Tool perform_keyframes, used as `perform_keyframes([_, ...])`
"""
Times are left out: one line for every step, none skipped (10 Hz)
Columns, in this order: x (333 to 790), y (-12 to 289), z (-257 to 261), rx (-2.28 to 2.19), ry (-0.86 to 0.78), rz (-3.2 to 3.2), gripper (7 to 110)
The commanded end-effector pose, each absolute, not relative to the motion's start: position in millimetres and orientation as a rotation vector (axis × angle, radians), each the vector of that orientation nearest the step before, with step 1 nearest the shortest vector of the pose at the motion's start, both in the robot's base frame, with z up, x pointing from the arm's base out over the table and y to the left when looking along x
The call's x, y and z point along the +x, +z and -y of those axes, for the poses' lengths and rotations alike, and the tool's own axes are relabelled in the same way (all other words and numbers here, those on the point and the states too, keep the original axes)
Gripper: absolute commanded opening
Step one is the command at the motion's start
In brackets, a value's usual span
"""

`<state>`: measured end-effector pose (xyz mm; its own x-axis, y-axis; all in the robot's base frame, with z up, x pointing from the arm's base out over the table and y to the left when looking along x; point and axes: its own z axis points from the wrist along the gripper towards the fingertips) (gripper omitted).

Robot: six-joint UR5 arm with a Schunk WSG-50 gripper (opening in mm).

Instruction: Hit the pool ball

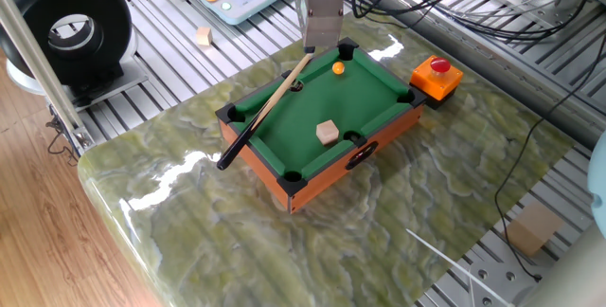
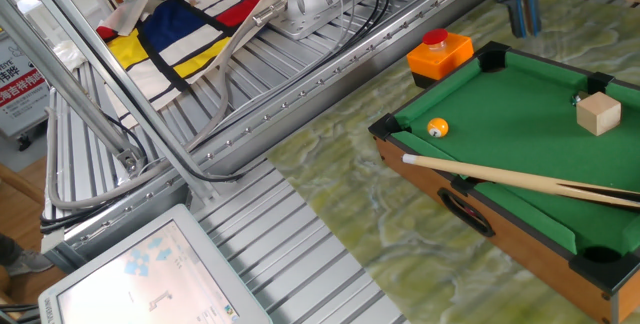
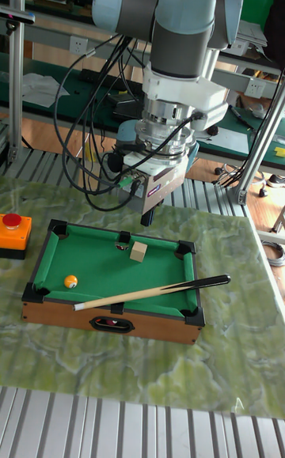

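Now pincer (image 2: 525, 12) well off pool ball (image 2: 437, 127).

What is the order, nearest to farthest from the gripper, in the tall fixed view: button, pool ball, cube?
1. wooden cube, far rail, closest to gripper.
2. pool ball, front left.
3. red button, far left.

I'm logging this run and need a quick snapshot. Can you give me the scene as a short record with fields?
surface: green marbled table
pool table: small, green felt, wooden sides
pool ball: orange-yellow, on the felt near one end
cue: lying along one long rail, tip close to the ball
wooden cube: on the felt
red button: beside the pool table
gripper: above the table's edge, holding nothing, jaw state unclear
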<state>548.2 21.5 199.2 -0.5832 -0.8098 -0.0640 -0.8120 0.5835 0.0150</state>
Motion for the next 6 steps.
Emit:
perform_keyframes([545, 200, -22, -1.341, 0.084, -2.795, 7])
perform_keyframes([545, 200, -22, -1.34, 0.085, -2.797, 7])
perform_keyframes([540, 201, -24, -1.348, 0.107, -2.808, 7])
perform_keyframes([536, 200, -21, -1.35, 0.103, -2.828, 7])
perform_keyframes([541, 200, -22, -1.278, 0.093, -2.844, 7])
perform_keyframes([546, 201, -27, -1.167, 0.114, -2.861, 7])
